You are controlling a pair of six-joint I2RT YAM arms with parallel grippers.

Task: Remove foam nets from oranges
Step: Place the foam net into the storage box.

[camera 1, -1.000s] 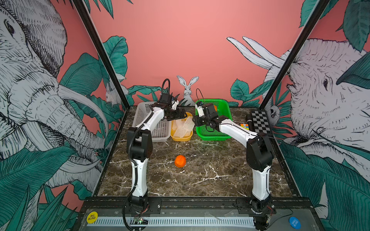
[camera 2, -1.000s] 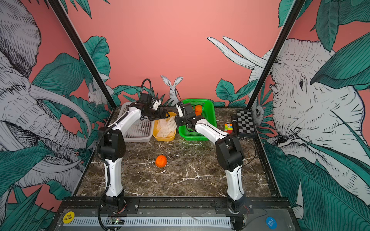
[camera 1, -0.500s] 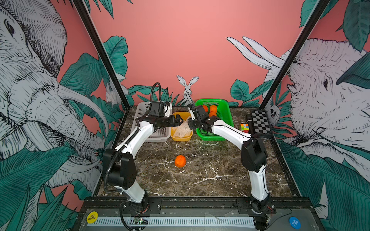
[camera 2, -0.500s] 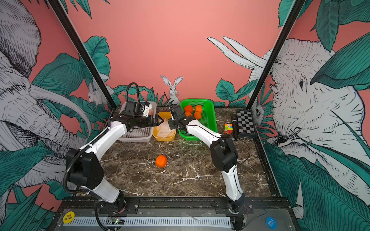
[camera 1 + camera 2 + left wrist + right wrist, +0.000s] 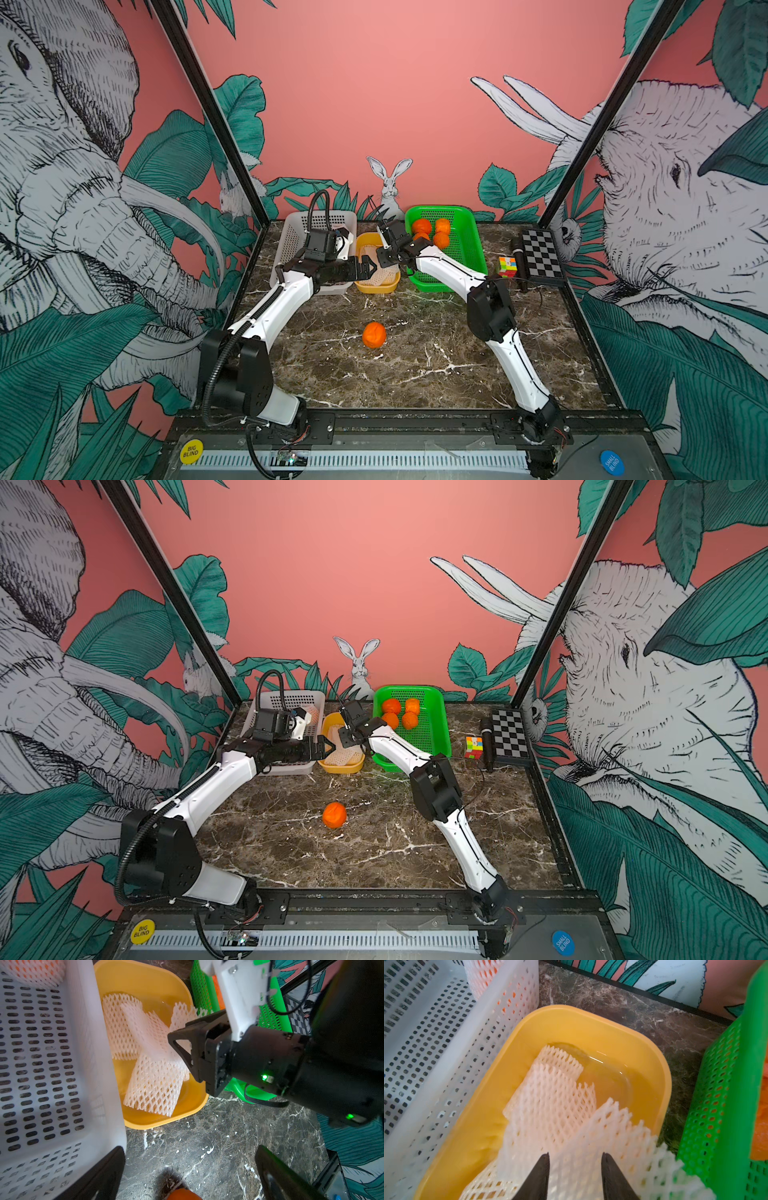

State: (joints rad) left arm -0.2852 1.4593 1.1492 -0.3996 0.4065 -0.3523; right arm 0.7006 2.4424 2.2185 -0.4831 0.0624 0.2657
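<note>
On the table (image 5: 415,374), with the robot base at 6 o'clock, three containers stand in a row along the far edge.

1. White basket (image 5: 291,245), 11 o'clock. One netted orange (image 5: 311,715) sits in its far corner; the fruit shows through the mesh in the left wrist view.
2. Green basket (image 5: 465,249), 1 o'clock. Four bare oranges (image 5: 441,240) are clustered at its far end, touching one another.
3. Yellow tub (image 5: 374,286), 12 o'clock, between the two baskets and just beside each. Several empty nets (image 5: 153,1084) lie overlapping inside; the exact count cannot be told.
4. Checkerboard (image 5: 542,253), 2 o'clock, against the right wall.
5. Left gripper (image 5: 366,268), at the near right corner of the white basket and pointing toward the tub. Jaws are spread wide, with nothing between them.
6. Right gripper (image 5: 575,1156), low over the tub from the 1 o'clock side. Jaws stand partly apart with a net between them. Whether they pinch that net cannot be told.
7. Loose orange (image 5: 374,334), bare, at table centre, well apart from the containers and both grippers.
8. Cube (image 5: 507,266), multicoloured, between the green basket and the checkerboard.
</note>
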